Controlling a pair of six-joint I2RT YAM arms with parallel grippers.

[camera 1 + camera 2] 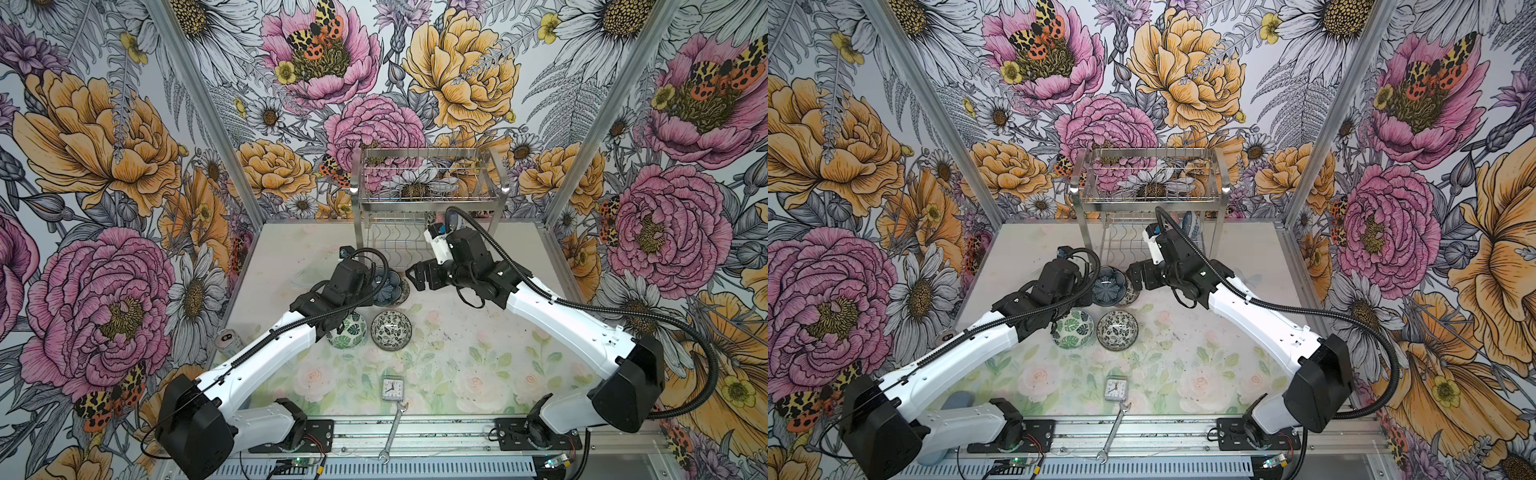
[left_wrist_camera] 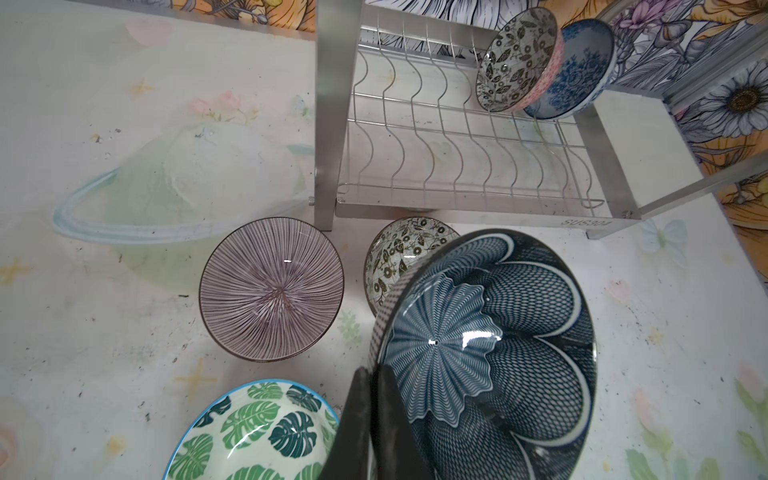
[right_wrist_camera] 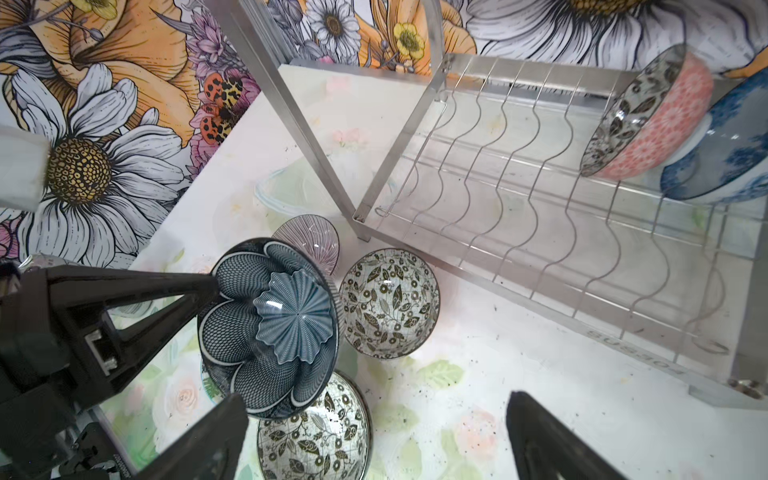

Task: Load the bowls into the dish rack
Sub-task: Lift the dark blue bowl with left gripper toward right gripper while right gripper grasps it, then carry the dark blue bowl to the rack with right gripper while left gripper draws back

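1. Above the table (image 2: 665, 332), the dark blue petal bowl (image 2: 490, 353) hangs tilted, rim pinched in the left gripper (image 2: 374, 386).
2. The right gripper (image 3: 374, 401) stands agape nearby (empty).
3. Advisable: enter it on edge into a free dish rack (image 2: 328, 124) slot beside the two racked bowls (image 2: 519, 62).

Steel wire dish rack (image 1: 430, 202) is standing at the back of the table (image 1: 478, 374). Pink-sided floral bowl (image 2: 515, 62) and blue-white bowl (image 2: 577, 75) are leaning on edge at one end of its lower tier. Dark blue petal bowl (image 2: 490, 353) is hanging tilted, rim pinched in left hand (image 2: 374, 386). Purple striped bowl (image 2: 272, 291), green leaf bowl (image 2: 257, 432), near floral bowl (image 3: 388, 303) and far floral bowl (image 3: 316, 432) are sitting upright in front of the rack.
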